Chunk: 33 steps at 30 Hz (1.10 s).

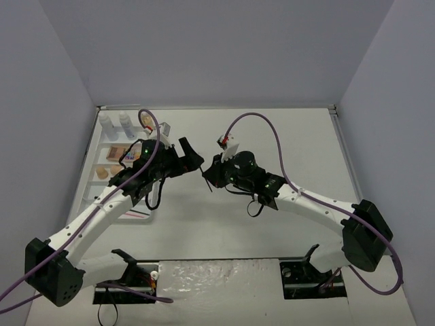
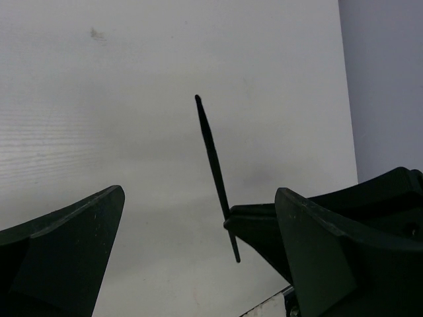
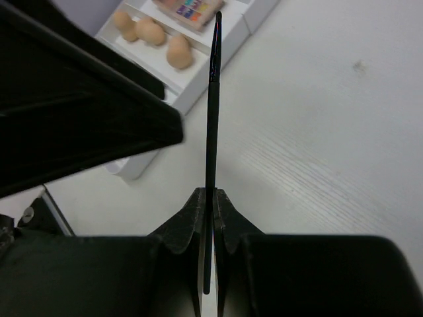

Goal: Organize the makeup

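Observation:
My right gripper (image 3: 213, 195) is shut on a thin black pencil (image 3: 211, 99), which lies crosswise in the tips of the jaws and hangs above the table. In the left wrist view the same pencil (image 2: 213, 158) stands tilted between the wide-open fingers of my left gripper (image 2: 199, 191), touching neither. From above, both grippers meet mid-table, the left gripper (image 1: 192, 157) facing the right gripper (image 1: 207, 174). Three peach sponges (image 3: 149, 32) and a colourful palette (image 3: 192, 9) lie in the white tray (image 3: 198, 89). Two clear white-capped bottles (image 1: 115, 123) stand at the tray's far end.
The white slotted tray (image 1: 95, 178) lies along the table's left side, partly under my left arm. Grey walls close the table on the left, back and right. A purple cable (image 1: 262, 125) arcs over the right arm.

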Each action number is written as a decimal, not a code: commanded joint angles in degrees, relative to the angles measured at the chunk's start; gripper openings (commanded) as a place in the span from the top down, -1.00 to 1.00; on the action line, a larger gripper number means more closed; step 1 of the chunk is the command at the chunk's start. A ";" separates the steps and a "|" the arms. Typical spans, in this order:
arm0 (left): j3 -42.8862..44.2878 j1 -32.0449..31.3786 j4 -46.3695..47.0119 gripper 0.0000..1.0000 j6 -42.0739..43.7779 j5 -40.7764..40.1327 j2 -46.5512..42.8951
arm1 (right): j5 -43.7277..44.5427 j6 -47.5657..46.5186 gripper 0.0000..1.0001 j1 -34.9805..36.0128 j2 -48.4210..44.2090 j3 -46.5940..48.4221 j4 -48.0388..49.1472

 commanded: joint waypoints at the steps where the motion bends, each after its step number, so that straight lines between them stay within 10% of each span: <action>1: 4.34 -1.42 7.60 -0.91 -3.43 -0.92 1.01 | -4.10 0.96 1.00 0.29 -1.60 1.44 7.59; 7: 3.41 -2.28 9.65 -0.55 -6.24 -1.65 1.59 | -4.43 1.53 1.00 1.19 -1.52 2.04 8.98; 9: 2.78 -2.38 10.29 0.07 -7.22 -1.32 1.87 | -4.43 1.71 1.00 1.28 -1.50 2.05 9.28; 13: 1.77 -2.72 11.25 0.60 -8.91 -1.04 2.47 | -4.25 1.88 1.00 1.47 -1.44 2.11 9.73; 20: 1.02 -2.81 11.25 1.00 -10.11 -1.35 2.47 | -3.89 1.85 0.95 1.47 -1.70 1.83 9.85; 33: -4.85 3.49 -3.42 1.00 -14.62 -17.74 -4.88 | 3.17 -2.64 -0.91 -1.19 -7.94 1.28 -4.10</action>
